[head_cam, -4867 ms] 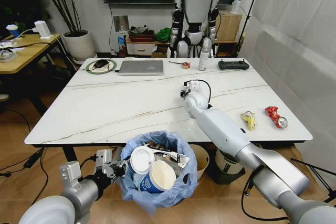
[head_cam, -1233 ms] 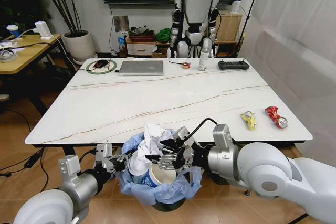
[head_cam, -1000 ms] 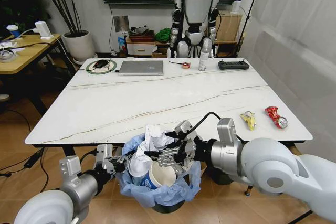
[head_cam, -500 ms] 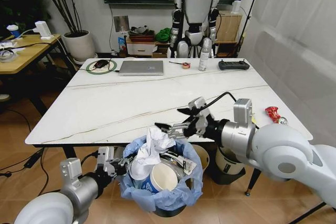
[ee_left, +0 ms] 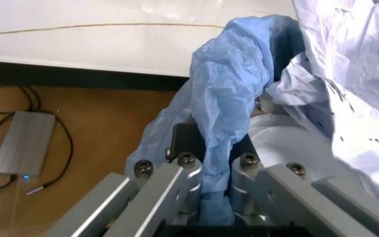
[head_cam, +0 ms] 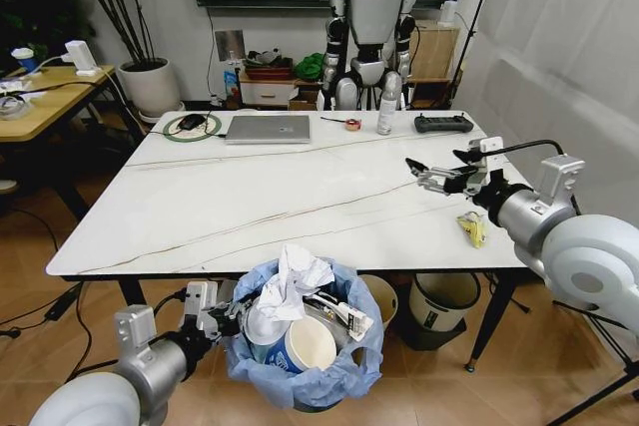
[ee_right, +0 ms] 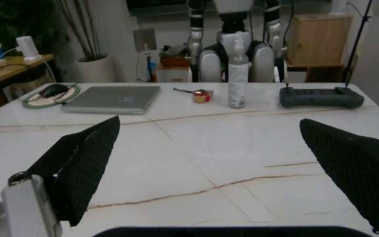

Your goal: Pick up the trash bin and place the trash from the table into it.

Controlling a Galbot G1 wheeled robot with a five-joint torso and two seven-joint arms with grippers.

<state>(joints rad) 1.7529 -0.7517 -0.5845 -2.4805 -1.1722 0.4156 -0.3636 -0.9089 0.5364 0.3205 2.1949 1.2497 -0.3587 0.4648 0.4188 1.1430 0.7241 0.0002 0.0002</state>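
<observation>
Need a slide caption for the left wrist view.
Left gripper shut on crinkled light-blue bag rim of trash bin, white tissue wad inside.

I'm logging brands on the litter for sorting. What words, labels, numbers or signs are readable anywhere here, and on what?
None can be read.
Blue paper cup in the trash bin: print too small to read.
Wrapper in the bin: dark marks, illegible.
White paper: faint specks, no letters.
Yellow wrapper on the table: too small.
Bottle: label blurred.
Wall plate: no legible text.
</observation>
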